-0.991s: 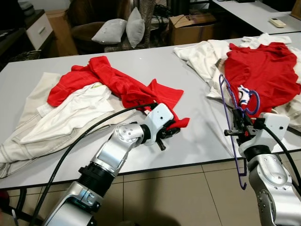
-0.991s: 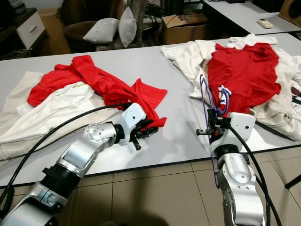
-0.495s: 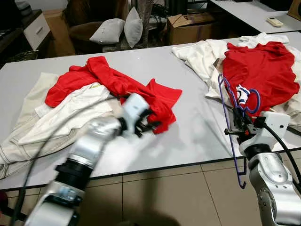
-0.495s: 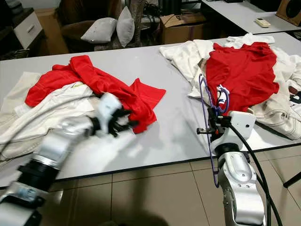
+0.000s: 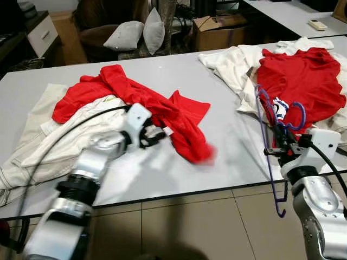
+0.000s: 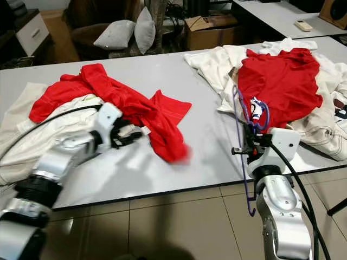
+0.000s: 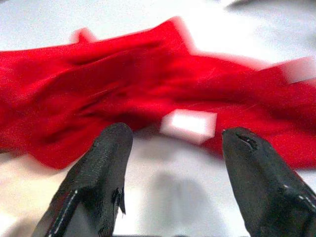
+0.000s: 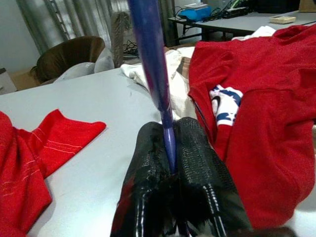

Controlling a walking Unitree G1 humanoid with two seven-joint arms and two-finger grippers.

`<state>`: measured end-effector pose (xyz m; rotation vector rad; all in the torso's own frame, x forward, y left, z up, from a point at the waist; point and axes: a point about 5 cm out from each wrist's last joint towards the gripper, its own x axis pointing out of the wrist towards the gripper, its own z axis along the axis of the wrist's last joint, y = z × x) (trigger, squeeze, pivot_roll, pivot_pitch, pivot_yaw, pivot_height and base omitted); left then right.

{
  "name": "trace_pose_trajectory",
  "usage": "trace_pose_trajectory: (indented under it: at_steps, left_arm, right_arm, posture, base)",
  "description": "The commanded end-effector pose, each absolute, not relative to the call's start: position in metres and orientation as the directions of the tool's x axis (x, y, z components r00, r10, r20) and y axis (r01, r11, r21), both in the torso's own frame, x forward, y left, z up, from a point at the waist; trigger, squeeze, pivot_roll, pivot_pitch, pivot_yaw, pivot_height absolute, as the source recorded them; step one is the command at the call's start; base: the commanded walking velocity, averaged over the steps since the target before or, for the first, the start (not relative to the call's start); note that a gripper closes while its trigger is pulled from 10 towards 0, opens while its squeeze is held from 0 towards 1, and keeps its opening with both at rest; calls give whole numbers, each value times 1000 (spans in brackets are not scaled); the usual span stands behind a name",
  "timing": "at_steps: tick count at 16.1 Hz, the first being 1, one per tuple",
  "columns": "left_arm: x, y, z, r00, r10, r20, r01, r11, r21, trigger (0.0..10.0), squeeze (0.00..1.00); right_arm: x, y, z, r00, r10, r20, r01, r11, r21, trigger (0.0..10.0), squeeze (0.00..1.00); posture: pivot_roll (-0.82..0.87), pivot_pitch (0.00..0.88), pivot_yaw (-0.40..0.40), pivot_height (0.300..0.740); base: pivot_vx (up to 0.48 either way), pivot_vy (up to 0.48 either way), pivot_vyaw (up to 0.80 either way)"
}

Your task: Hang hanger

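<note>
The purple hanger [image 5: 269,146] is standing upright at the table's near edge, with the right gripper [image 8: 170,163] clenching its bar. Farther in, the left gripper [image 7: 173,143] is hovering with fingers spread before the red shirt [image 5: 162,108] lying on the white table [image 5: 227,157].

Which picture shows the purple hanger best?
The left eye view: the whole purple hanger shows, upright in the right claw, one end hanging below the table edge. The right eye view shows much the same. The right wrist view shows one pinched bar.
</note>
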<state>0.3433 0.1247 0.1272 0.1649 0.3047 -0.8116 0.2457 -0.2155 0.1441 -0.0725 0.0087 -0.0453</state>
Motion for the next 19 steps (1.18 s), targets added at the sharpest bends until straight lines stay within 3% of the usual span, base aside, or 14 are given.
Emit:
trace_pose_trajectory:
  at_steps: [1, 4, 6, 8, 9, 12, 14, 15, 17, 19]
  left_arm:
    - [340, 114, 132, 595, -739, -317, 779, 628, -1, 10000, 0]
    - [326, 66, 109, 488, -770, -411, 840, 543, -19, 10000, 0]
    - [320, 29, 121, 445, -848, -288, 870, 485, -85, 10000, 0]
    - [332, 23, 151, 535, -842, -68, 839, 539, -74, 10000, 0]
    - [340, 34, 158, 589, -807, -45, 805, 590, -58, 10000, 0]
    - [346, 70, 178, 620, -783, 50, 784, 615, -85, 10000, 0]
    - [346, 87, 177, 637, -771, 23, 771, 636, -29, 10000, 0]
    - [353, 127, 156, 746, -641, -182, 666, 727, 168, 10000, 0]
    - [351, 159, 144, 789, -544, -285, 610, 746, 266, 10000, 0]
    - [346, 173, 137, 797, -499, -341, 597, 740, 311, 10000, 0]
  right_arm:
    - [247, -215, 144, 999, -40, -15, 39, 997, -65, 10000, 0]
    - [251, -208, 145, 1000, -10, -11, 9, 998, -67, 10000, 0]
    - [251, -209, 146, 1000, -8, -9, 7, 998, -70, 10000, 0]
    - [251, -209, 150, 1000, 12, 3, -12, 997, -72, 10000, 0]
    - [252, -205, 152, 998, 59, 6, -58, 995, -76, 10000, 0]
    - [252, -194, 163, 962, 272, 13, -271, 961, -53, 10000, 0]
    - [251, -195, 171, 937, 348, 12, -348, 937, -42, 10000, 0]
    - [241, -194, 187, 851, 525, 10, -524, 851, -38, 10000, 0]
    - [224, -188, 195, 710, 702, -47, -704, 710, -18, 10000, 0]
    - [211, -188, 185, 609, 772, -181, -785, 619, 0, 10000, 0]
  posture:
    - [-40, 0, 108, 740]
    - [-41, 0, 105, 740]
    - [-50, 0, 104, 740]
    - [-57, 0, 112, 740]
    - [-54, 0, 112, 740]
    - [-36, 0, 101, 740]
    - [-29, 0, 92, 740]
    - [-26, 0, 85, 740]
    - [-28, 0, 77, 740]
    - [-29, 0, 65, 740]
  base:
    - [0, 0, 0]
    - [0, 0, 0]
    - [0, 0, 0]
    - [0, 0, 0]
    - [0, 0, 0]
    - [0, 0, 0]
    - [0, 0, 0]
    - [0, 0, 0]
    - [0, 0, 0]
    - [0, 0, 0]
